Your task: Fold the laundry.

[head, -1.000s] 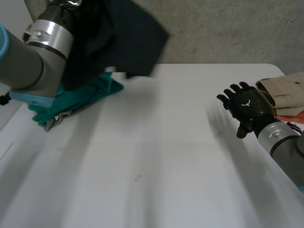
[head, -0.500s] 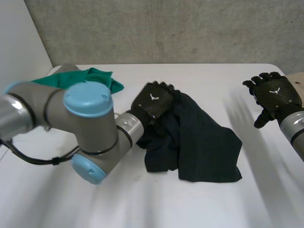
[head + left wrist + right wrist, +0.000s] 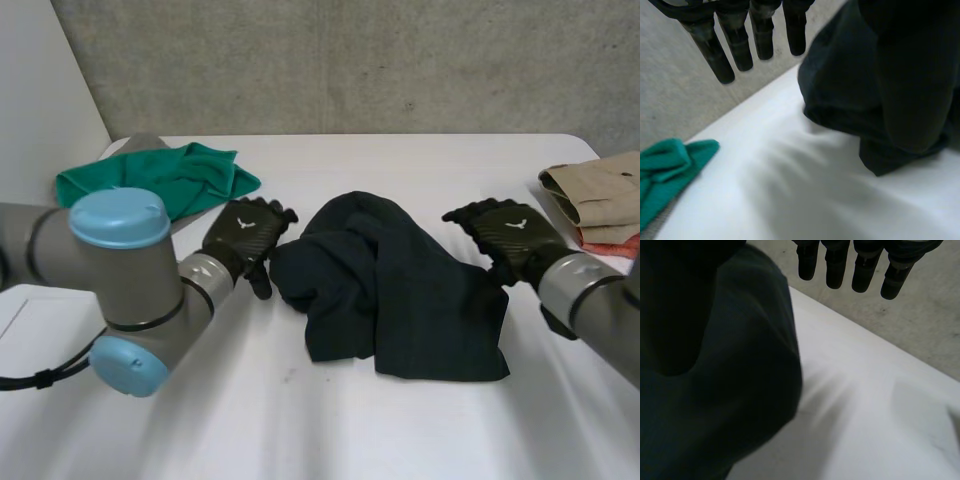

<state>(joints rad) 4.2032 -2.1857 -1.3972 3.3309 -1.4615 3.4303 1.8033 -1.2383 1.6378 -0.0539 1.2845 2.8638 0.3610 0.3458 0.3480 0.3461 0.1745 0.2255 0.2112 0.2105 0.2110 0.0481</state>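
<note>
A dark navy garment (image 3: pixel 390 285) lies crumpled in a heap on the middle of the white table (image 3: pixel 330 430). My left hand (image 3: pixel 245 232) hovers just off its left edge, fingers straight and holding nothing. In the left wrist view its fingers (image 3: pixel 740 47) hang free above the table beside the dark garment (image 3: pixel 890 80). At the heap's right edge my right hand (image 3: pixel 512 232) is open, palm down. The right wrist view shows its fingers (image 3: pixel 860 267) spread straight past the dark garment (image 3: pixel 705 370), touching none of it.
A green cloth (image 3: pixel 160 180) lies bunched at the back left corner, behind my left forearm; it also shows as the green cloth (image 3: pixel 665 170) in the left wrist view. Folded beige cloth (image 3: pixel 600 190) on something orange sits at the far right edge.
My left arm swung the dark garment down from the back left onto the table's middle, let go and drew back leftward. My right hand came in to the garment's right edge.
</note>
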